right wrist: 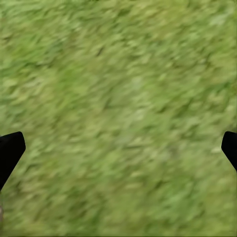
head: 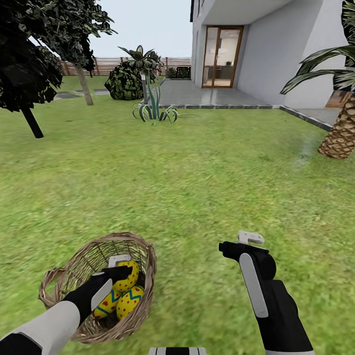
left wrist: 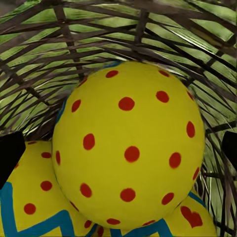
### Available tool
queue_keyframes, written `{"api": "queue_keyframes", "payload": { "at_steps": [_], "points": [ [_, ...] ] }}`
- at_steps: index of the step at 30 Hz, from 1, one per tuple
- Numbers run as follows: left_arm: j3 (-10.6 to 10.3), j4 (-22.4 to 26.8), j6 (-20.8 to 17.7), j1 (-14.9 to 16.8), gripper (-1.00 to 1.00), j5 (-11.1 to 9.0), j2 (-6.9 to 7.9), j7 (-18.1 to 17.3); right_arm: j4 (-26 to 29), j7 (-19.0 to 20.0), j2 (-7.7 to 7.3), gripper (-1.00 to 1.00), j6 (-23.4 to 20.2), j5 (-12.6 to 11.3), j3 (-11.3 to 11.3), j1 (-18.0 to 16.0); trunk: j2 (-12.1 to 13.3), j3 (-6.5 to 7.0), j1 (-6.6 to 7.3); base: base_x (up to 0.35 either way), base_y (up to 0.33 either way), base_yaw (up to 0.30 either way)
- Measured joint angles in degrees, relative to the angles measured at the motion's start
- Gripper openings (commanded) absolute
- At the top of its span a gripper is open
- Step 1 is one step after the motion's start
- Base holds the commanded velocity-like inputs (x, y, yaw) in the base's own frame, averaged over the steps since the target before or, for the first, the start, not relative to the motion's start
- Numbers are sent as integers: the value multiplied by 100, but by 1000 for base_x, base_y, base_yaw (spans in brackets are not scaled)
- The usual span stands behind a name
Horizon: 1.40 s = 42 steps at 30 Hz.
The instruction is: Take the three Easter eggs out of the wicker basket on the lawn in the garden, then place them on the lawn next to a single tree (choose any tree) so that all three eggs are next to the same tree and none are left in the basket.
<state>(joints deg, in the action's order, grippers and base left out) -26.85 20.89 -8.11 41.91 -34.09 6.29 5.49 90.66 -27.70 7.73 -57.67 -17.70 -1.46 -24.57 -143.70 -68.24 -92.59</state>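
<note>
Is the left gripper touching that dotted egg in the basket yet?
Apart. In the left wrist view the gripper's fingertips sit wide at both edges, clear of the dotted egg.

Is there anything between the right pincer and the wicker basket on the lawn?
No. In the head view, only bare lawn lies between the right pincer and the wicker basket. The right wrist view shows grass between its open fingers.

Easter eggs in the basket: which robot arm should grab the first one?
Left. The left gripper is already inside the wicker basket, open around the top Easter egg. The right gripper hangs over bare lawn.
</note>
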Motion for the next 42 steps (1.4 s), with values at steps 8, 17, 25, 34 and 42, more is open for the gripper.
{"api": "queue_keyframes", "payload": {
  "at_steps": [8, 17, 25, 34, 42],
  "points": [
    [0, -22, 3, 0, 100, -3, -9, 21, 0, 0, 0, 100, 1, 0, 0, 0, 0, 0, -2, 39, 0, 0],
    [-7, -24, 2, 0, 100, -2, -20, 33, 0, 0, 0, 100, 3, 0, 0, 0, 0, 0, -1, 68, 0, 0],
    [-1, -24, 2, 0, 100, -1, -21, 46, 0, 0, 0, 100, 5, 0, 0, 0, 0, 0, -2, 27, 0, 0],
    [0, -24, 2, 0, 100, -7, -21, 51, 0, 0, 0, 100, 4, 0, 0, 0, 0, 0, -2, 3, 0, 0],
    [0, -24, 2, 0, 100, -7, -21, 54, 0, 0, 0, 100, 5, -1, -3, 0, -5, -88, -12, 0, 0, 0]
  ]
}}
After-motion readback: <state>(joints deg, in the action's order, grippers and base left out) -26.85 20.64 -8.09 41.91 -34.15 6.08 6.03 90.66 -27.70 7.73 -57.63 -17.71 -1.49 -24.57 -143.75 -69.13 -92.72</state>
